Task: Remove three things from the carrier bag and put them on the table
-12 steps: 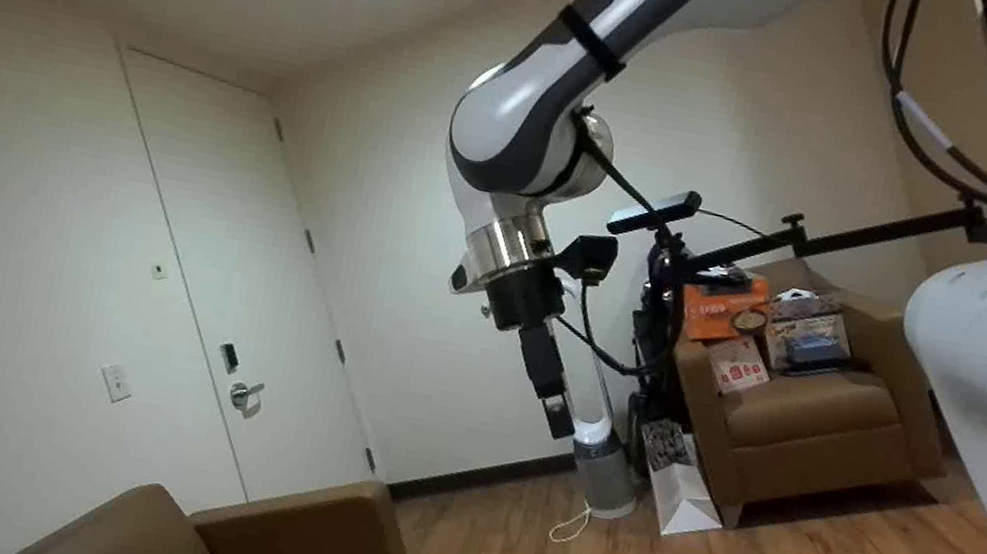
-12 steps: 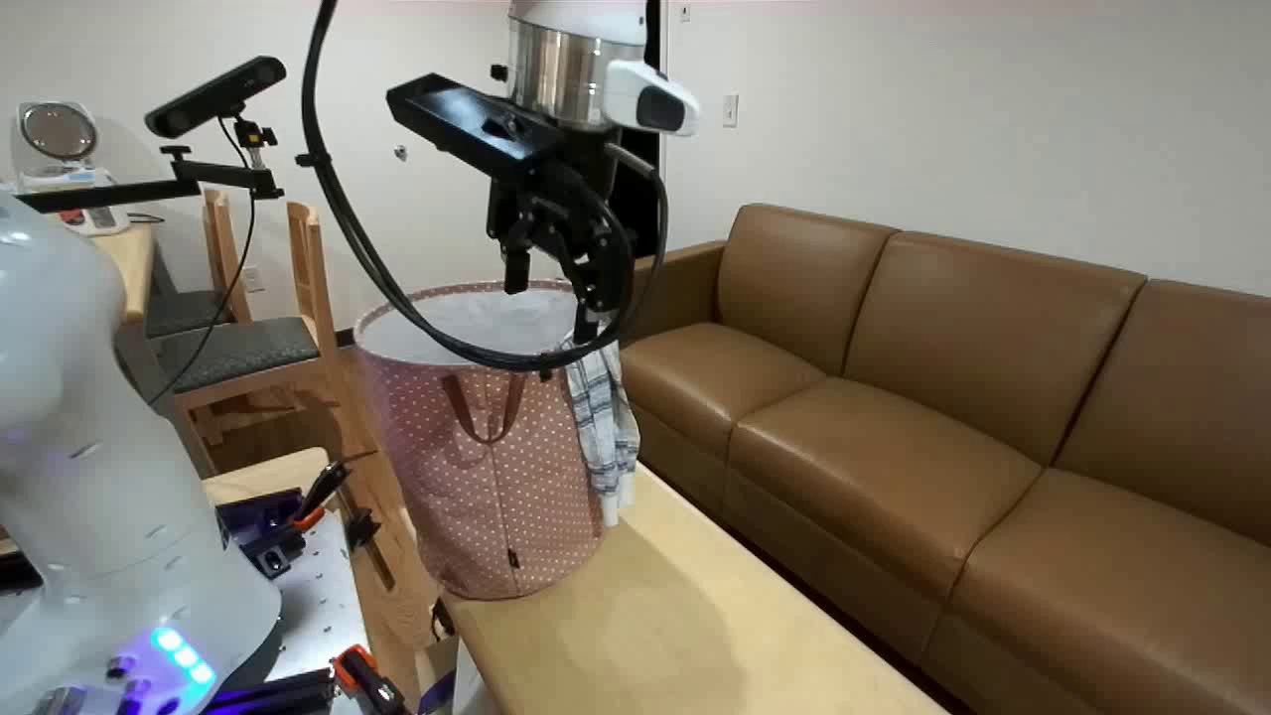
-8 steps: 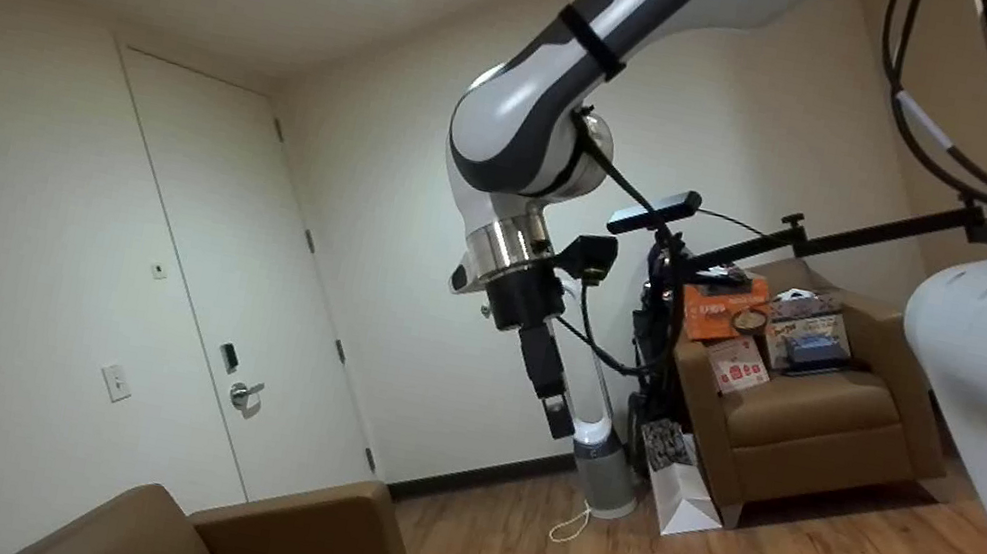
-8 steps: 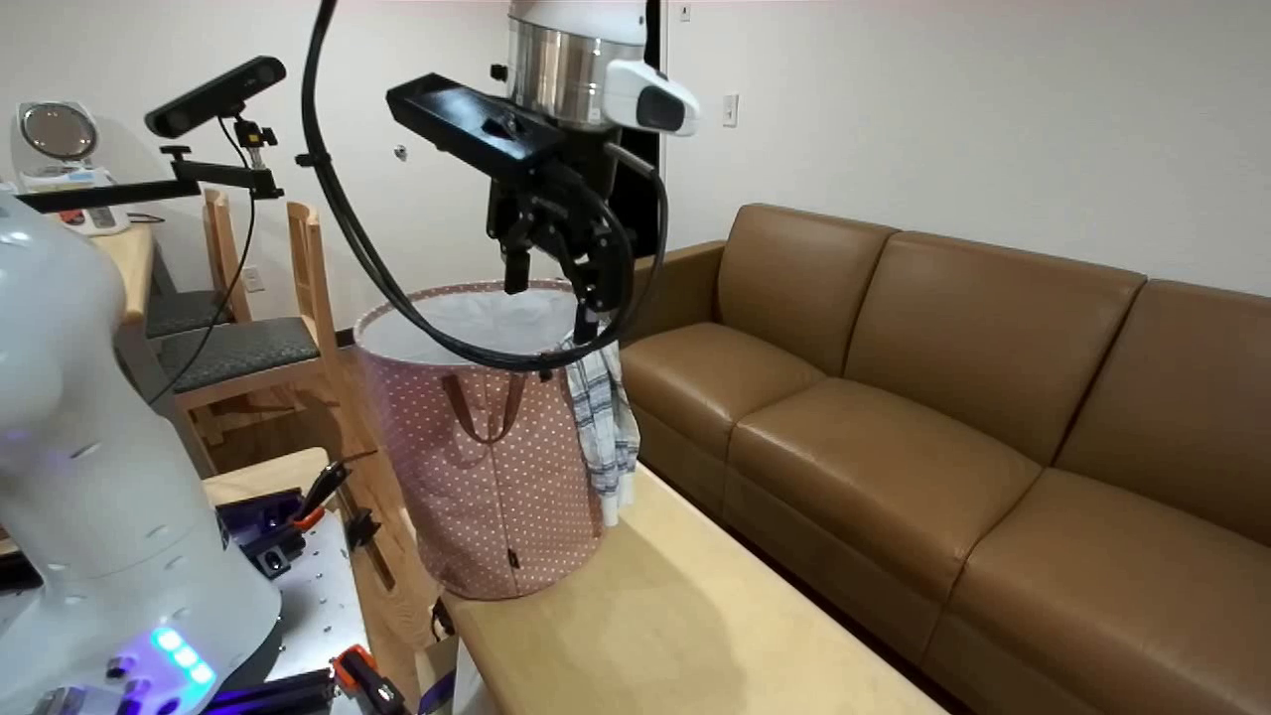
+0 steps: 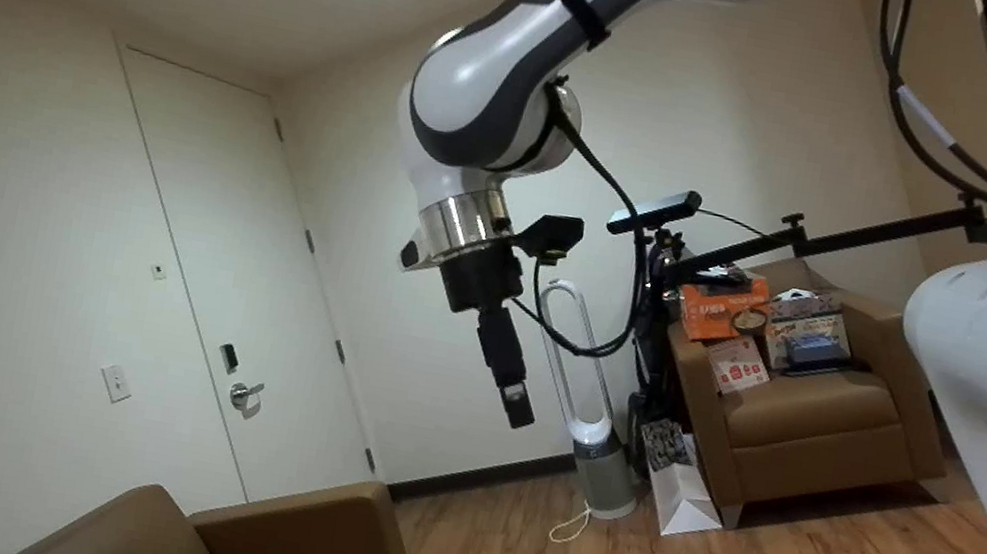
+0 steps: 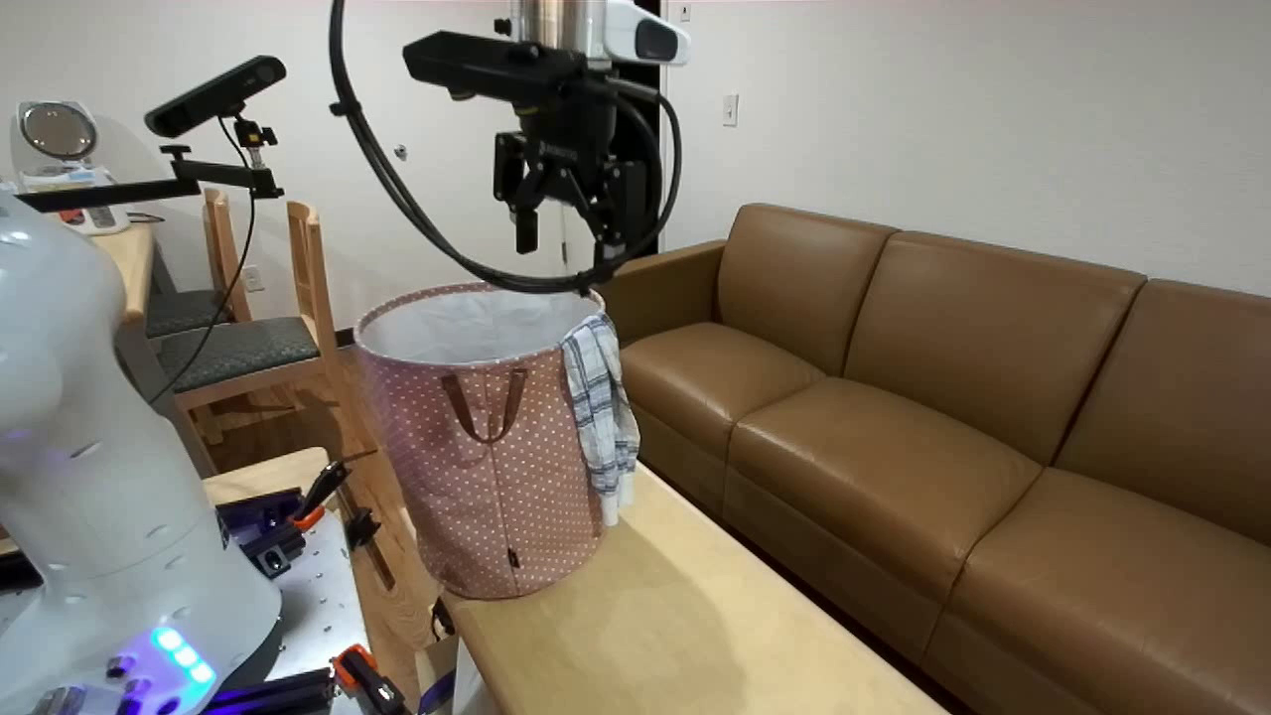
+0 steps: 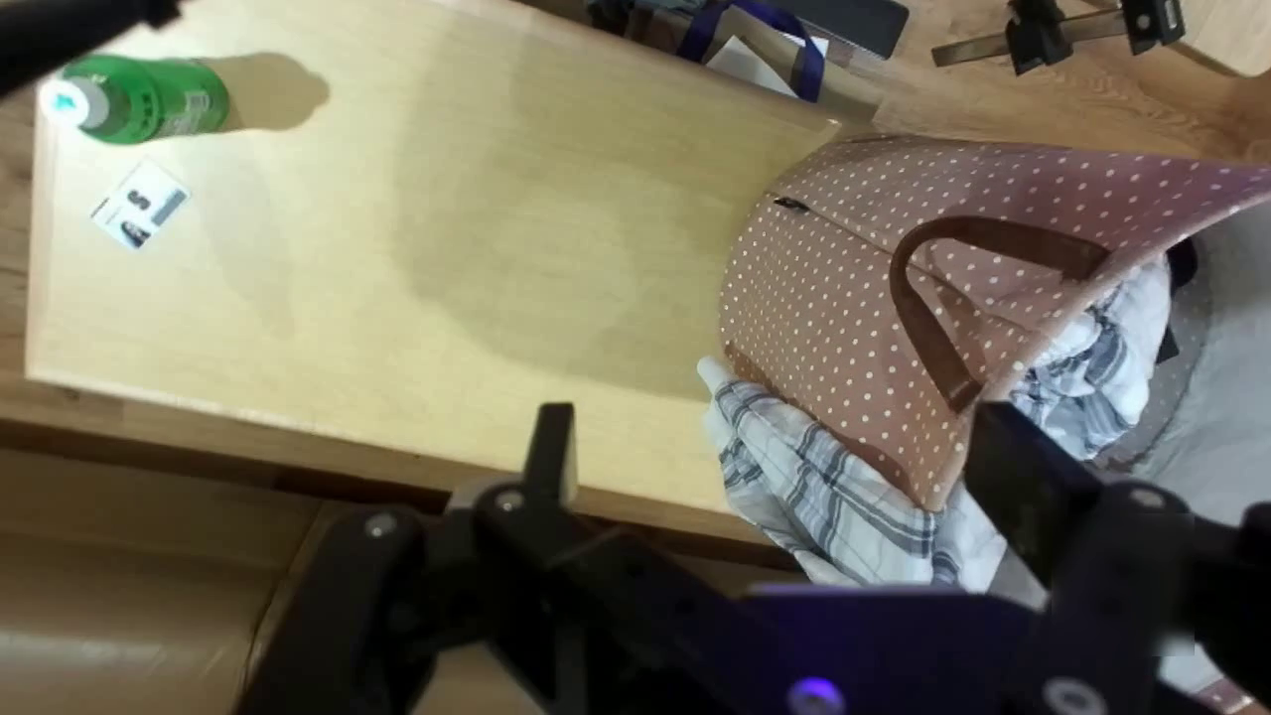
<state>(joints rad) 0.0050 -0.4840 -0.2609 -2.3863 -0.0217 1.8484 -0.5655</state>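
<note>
We see a pale wooden table [image 6: 645, 636]; at its far end stands a polka-dot laundry hamper [image 6: 506, 497], plaid cloth [image 6: 601, 412] inside and over its right rim. Our gripper [image 6: 567, 250] hangs higher, jaws apart, released.

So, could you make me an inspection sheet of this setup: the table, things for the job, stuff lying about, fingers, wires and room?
Surface: pale wooden table, shaded beside the bag.
Job's things: dotted bag upright on the table; checked cloth hangs over its rim, with more inside, plus a dark thing too hidden to name.
Clutter: green bottle upright on the table, small card beside it.
Grip: fingers apart, holding nothing, higher than the bag's rim.
Wires: black cables loop in front of one finger in an exterior view; contact unclear.
Surroundings: brown couch alongside the table, wooden chairs in the background.
</note>
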